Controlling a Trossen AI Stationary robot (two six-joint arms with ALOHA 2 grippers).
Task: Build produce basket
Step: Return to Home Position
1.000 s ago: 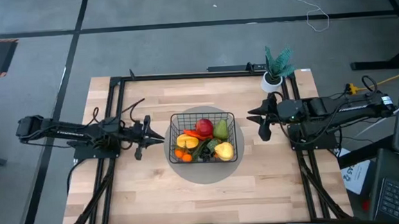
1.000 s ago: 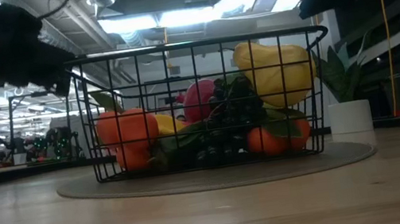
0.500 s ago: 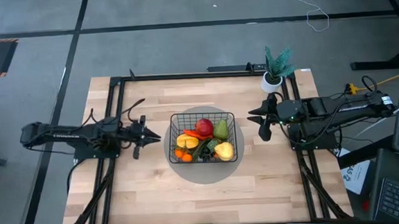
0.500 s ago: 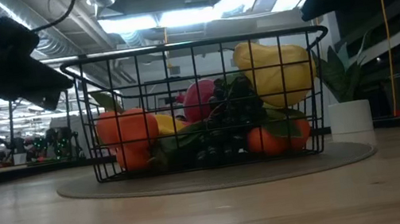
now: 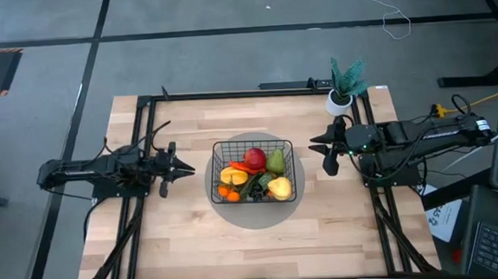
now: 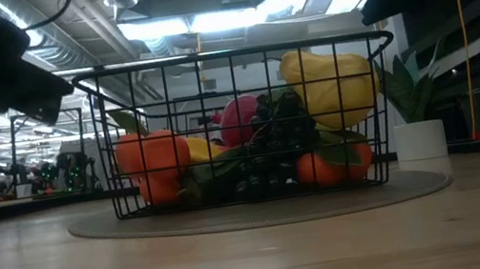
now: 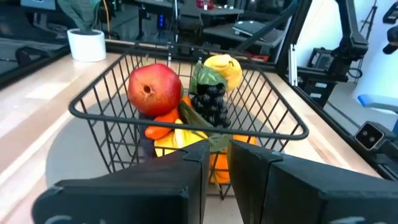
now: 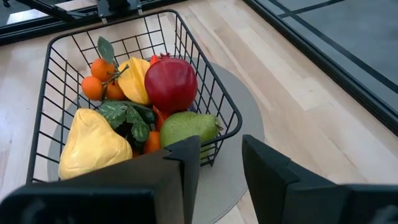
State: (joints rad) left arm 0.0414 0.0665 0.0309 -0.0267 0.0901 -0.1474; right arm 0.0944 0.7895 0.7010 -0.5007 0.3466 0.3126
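Left end effector (image 5: 188, 167) hovers above the surface (image 5: 194, 238), left of the basket (image 5: 251, 143) and apart from it, tips pointing at it. In the left wrist view its 2 fingers (image 7: 186, 163) sit nearly pressed together with only a thin slit between them, and they pinch nothing.

Right end effector (image 5: 316, 142) is on the opposite side of the basket, also clear of it and pointing at it. Its fingers (image 8: 267, 165) are spread with a visible gap and hold nothing.

The basket sits upright near the middle of the surface, centred on a grey round mat (image 5: 299, 199).

All visible produce is inside the basket:
- a red round fruit (image 5: 255, 159) on top of the pile at the far side
- a green pear (image 5: 275, 161) touching it on the right arm's side
- a yellow piece (image 5: 279, 188) at the near right corner
- small oranges (image 5: 227, 193) at the near left corner
- another yellow piece (image 5: 230, 174) just above the oranges
- dark grapes (image 7: 210, 106) in the middle, with green leaves around them

A potted plant (image 5: 345, 86) stands at the far right edge of the surface, near the right arm and well apart from the basket.
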